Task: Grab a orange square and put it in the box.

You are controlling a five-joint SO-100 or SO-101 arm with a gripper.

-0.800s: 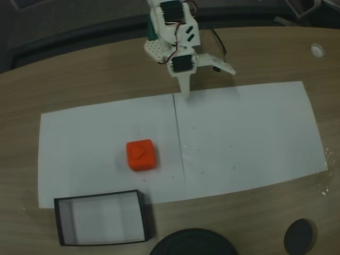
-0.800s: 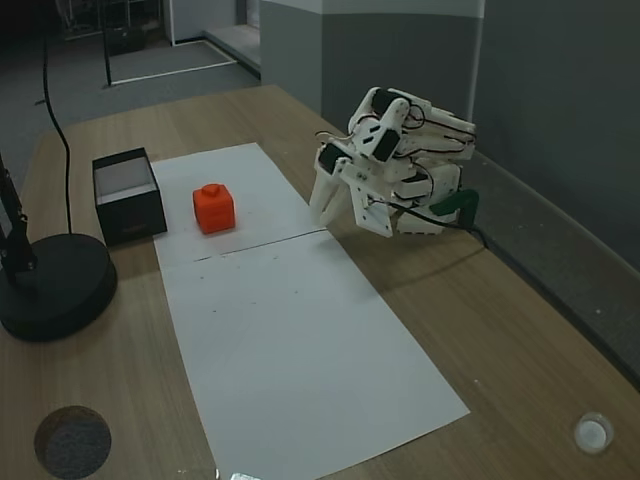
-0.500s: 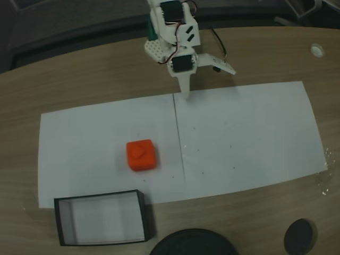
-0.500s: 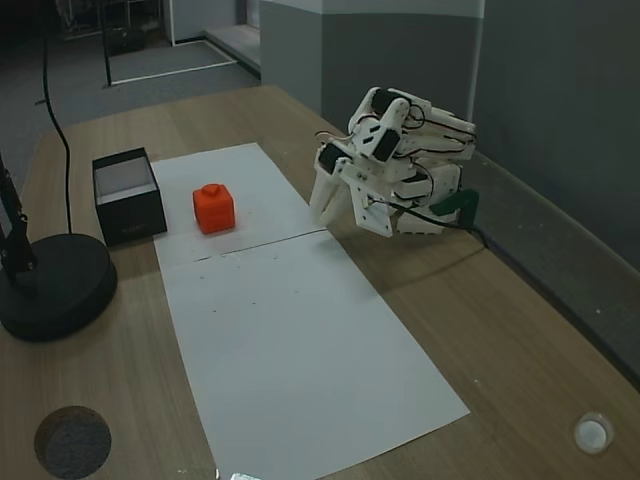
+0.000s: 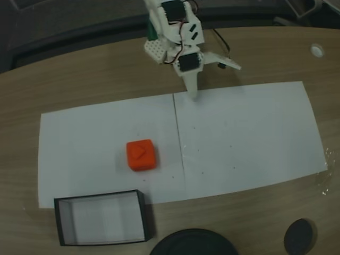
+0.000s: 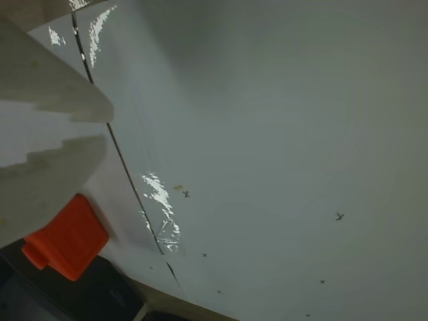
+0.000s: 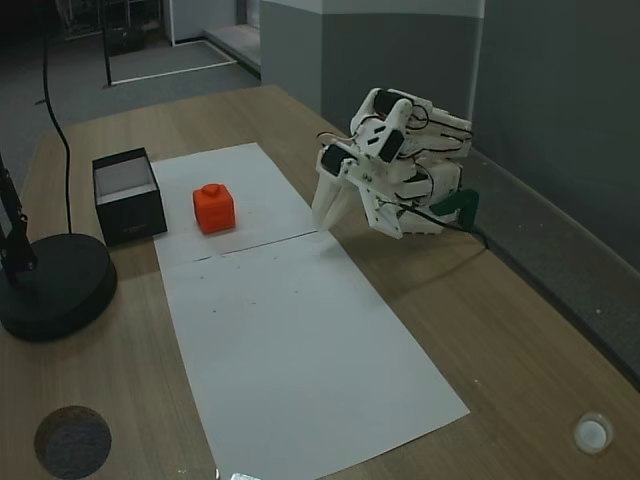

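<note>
Here the gripper (image 5: pixel 204 79) hangs low over the far edge of the white paper (image 5: pixel 239 138), its two white fingers (image 5: pixel 192 85) closed with nothing between them: in a fixed view they point down at the sheet. The wrist view shows both fingers (image 6: pixel 47 87) entering from the left edge.

The orange square (image 5: pixel 141 154) sits on the paper well away from the fingertips, ahead of them and to the left in that fixed view, its raised knob facing up. In the wrist view the orange square (image 6: pixel 67 237) peeks out just below the lower finger, untouched. In another fixed view the orange square (image 7: pixel 214 208) stands to the left of the gripper (image 7: pixel 335 205).

The box (image 5: pixel 101 238) lies farther still beyond the block from the fingers, off the paper's near edge, open side up, pale floor showing; the block is apart from it
</note>
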